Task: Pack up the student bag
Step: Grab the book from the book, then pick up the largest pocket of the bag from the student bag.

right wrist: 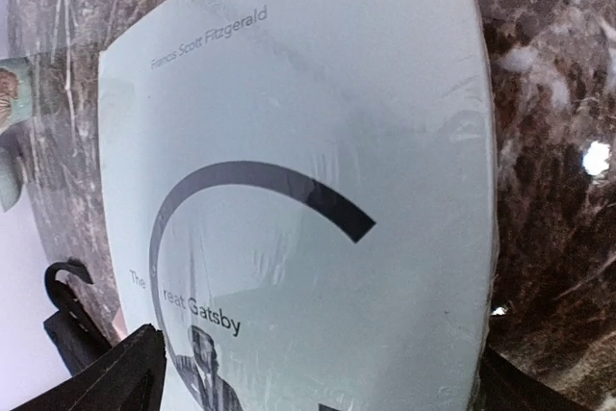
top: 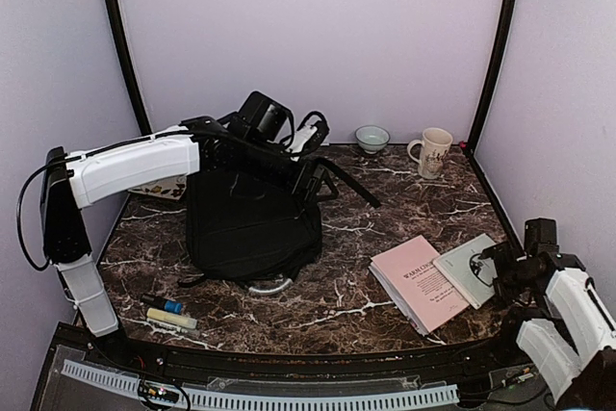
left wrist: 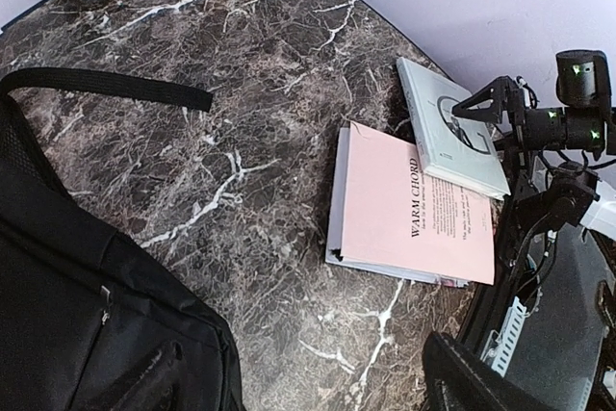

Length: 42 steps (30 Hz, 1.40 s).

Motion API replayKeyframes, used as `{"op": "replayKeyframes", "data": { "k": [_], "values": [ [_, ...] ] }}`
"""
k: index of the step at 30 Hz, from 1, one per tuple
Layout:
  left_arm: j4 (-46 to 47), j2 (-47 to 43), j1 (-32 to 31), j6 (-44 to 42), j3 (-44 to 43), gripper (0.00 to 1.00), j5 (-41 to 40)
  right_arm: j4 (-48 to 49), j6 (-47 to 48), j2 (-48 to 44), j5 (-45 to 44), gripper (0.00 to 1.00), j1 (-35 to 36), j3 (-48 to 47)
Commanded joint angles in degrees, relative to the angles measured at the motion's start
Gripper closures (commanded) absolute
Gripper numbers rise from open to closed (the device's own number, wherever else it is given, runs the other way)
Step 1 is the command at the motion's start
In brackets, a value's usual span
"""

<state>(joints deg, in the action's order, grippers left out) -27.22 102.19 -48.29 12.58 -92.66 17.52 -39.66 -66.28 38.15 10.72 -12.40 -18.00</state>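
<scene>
Top view: the left gripper (top: 310, 175) is at the far end of the black bag (top: 252, 223). It is open. Left wrist view: the bag (left wrist: 87, 315) lies under it. Right wrist view: the right gripper (right wrist: 318, 397) is spread wide over a pale book (right wrist: 308, 141).

The pale book (right wrist: 308, 141) under the right wrist camera carries the author's name "Francis Scott Fitzgerald" in small grey letters near the top of its cover. Lower down stands the title "The Great Gatsby", its capital G crossed by a dark printed arc. The pink book (left wrist: 414, 204) beside it bears "WARM CHORD" in black capitals along its cover. The finer lines printed below that title are too small to read.
</scene>
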Motion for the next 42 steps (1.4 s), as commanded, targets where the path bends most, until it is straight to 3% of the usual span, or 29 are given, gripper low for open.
{"op": "replayKeyframes", "data": {
  "k": [1,6,11,17,22,25,31,35,42],
  "values": [
    [-2.64,0.24,-0.22,-1.92,-2.88,0.14,1.20,4.72,-3.65,-7.96,4.82,0.07,0.23,6.47],
    [-3.12,0.34,-0.22,-2.56,-3.38,0.14,1.52,4.37,-7.14,-20.40,5.45,0.35,0.19,8.50],
    [-3.13,0.47,-0.23,-2.53,-4.22,0.14,2.03,3.86,-11.04,-31.06,5.10,0.73,0.18,9.46],
    [-4.48,0.38,-0.22,-2.85,-5.75,0.14,-0.29,6.77,-11.66,-33.54,5.40,0.98,0.19,7.83],
    [-13.12,-0.54,-0.22,-9.75,-8.00,0.13,-11.52,14.08,-6.79,-24.71,7.47,1.00,0.18,2.44],
    [-20.23,-1.64,-0.30,-15.51,-7.92,0.12,-13.47,18.71,-2.56,-16.71,10.09,1.00,0.25,-2.49],
    [-21.43,-9.29,-1.10,-19.01,4.79,0.12,-17.15,21.80,7.51,-1.90,14.01,1.00,1.56,-14.62],
    [-21.51,-11.02,-1.54,-19.80,10.02,0.13,-14.02,24.12,9.65,3.92,13.16,1.00,6.55,-19.53],
    [-20.72,-8.31,-3.33,-20.77,13.28,0.14,-16.86,27.53,9.94,11.80,7.12,1.00,19.84,-23.84]
  ]
}}
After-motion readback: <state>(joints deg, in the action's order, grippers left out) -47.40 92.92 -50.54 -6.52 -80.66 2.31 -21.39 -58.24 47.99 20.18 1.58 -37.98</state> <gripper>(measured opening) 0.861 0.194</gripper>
